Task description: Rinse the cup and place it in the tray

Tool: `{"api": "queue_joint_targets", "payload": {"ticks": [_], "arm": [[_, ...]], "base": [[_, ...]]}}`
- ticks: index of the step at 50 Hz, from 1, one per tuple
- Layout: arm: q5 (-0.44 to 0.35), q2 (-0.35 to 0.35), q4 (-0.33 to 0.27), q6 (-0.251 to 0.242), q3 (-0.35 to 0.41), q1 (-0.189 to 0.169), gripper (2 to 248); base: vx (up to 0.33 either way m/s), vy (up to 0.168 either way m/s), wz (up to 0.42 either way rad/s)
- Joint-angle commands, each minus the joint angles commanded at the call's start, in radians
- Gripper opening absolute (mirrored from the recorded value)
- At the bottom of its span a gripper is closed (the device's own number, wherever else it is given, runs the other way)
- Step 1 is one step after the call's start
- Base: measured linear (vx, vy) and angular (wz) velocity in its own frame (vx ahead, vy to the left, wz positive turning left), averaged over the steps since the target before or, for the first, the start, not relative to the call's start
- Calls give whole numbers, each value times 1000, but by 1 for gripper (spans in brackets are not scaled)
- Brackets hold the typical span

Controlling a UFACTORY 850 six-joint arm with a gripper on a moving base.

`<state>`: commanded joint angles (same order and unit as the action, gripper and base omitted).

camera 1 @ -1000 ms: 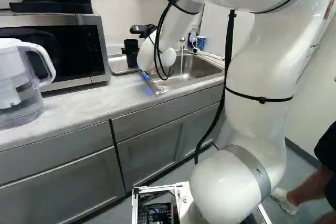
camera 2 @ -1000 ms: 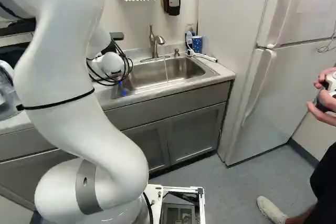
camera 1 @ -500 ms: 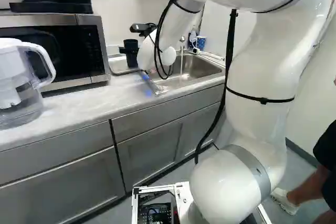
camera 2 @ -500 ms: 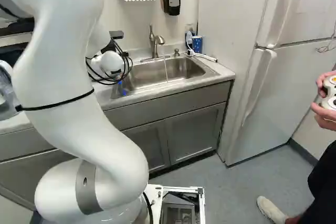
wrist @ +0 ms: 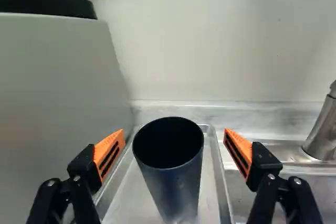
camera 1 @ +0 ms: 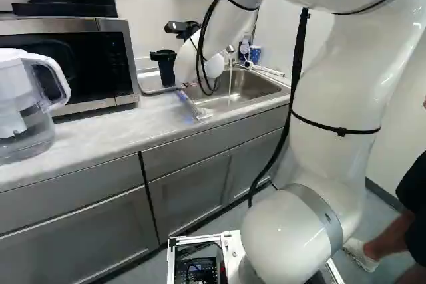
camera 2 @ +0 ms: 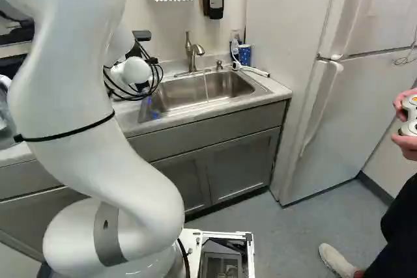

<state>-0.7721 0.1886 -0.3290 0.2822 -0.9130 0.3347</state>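
Cup (wrist: 177,187): stands upright in the tray (wrist: 210,192), nearer the edge by the sink (camera 1: 249,88) than the edge by the microwave (camera 1: 66,64), and apart from the edge by the wall (wrist: 220,35). Sits between the widely spread fingers of the gripper (camera 1: 164,56), touching neither.

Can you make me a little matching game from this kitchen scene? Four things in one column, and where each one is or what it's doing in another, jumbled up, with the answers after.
Things
1. Dark cup
2. Claw
3. Faucet
4. Pitcher

Places and states
A. On the counter, near the microwave
B. Open, not gripping
C. Standing in the tray
D. Running water into the sink

Answers
1-C, 2-B, 3-D, 4-A
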Motion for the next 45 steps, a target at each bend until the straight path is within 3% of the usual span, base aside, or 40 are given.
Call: {"api": "queue_joint_targets", "payload": {"ticks": [20,45], "arm": [[19,-28,0,0,-13,-3,247],[28,-86,-42,0,-6,-40,247]], "base": [[0,0,0],[0,0,0]]}}
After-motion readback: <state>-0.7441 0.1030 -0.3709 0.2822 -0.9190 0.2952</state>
